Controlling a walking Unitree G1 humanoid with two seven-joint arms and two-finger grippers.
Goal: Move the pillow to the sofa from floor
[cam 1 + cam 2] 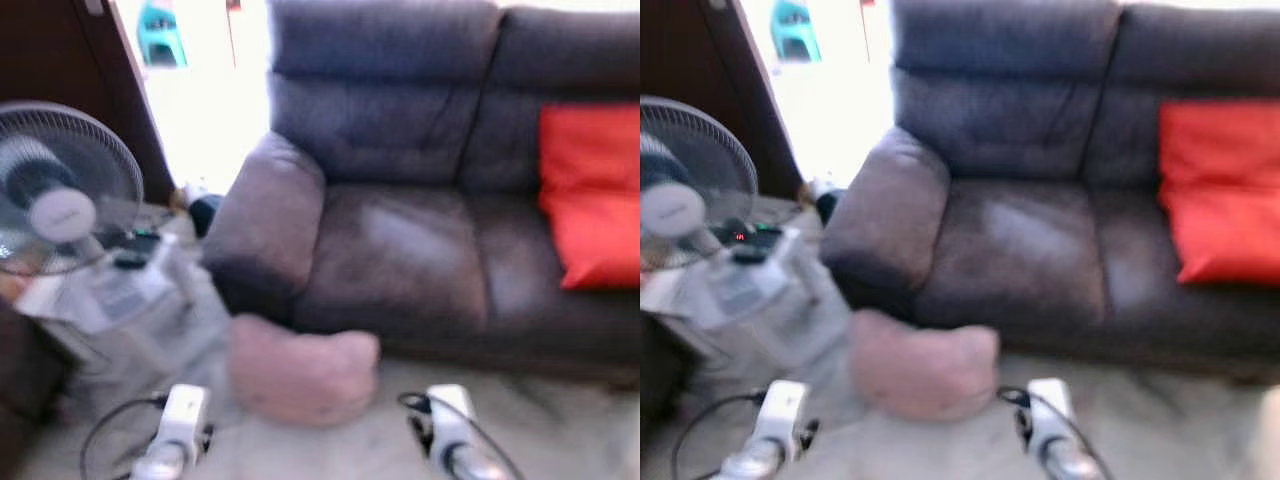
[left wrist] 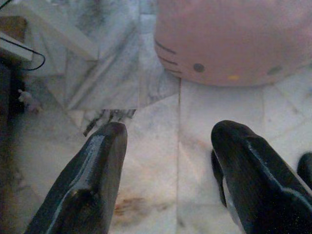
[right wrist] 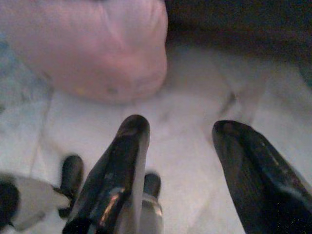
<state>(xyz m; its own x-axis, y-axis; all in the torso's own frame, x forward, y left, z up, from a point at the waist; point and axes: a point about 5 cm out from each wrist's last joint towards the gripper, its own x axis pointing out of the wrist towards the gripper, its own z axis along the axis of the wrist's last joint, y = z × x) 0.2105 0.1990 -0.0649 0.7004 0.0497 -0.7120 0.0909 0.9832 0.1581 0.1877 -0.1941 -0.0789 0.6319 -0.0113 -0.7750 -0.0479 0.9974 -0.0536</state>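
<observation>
Ahead of us stands the dark sofa (image 1: 400,200), with a red cushion (image 1: 590,200) leaning on its right-hand seat. Beside the sofa's left armrest we see a standing fan (image 1: 55,190) above a small white table. The marble floor (image 2: 219,122) runs below it all. On that floor, just in front of the sofa's left end, lies the pink pillow (image 1: 300,375), with whisker marks and a dark eye printed on it. Our left hand (image 2: 168,141) hangs above the tiles near the pillow, fingers spread and holding nothing. Our right hand (image 3: 183,131) does likewise, also apart from the pillow.
</observation>
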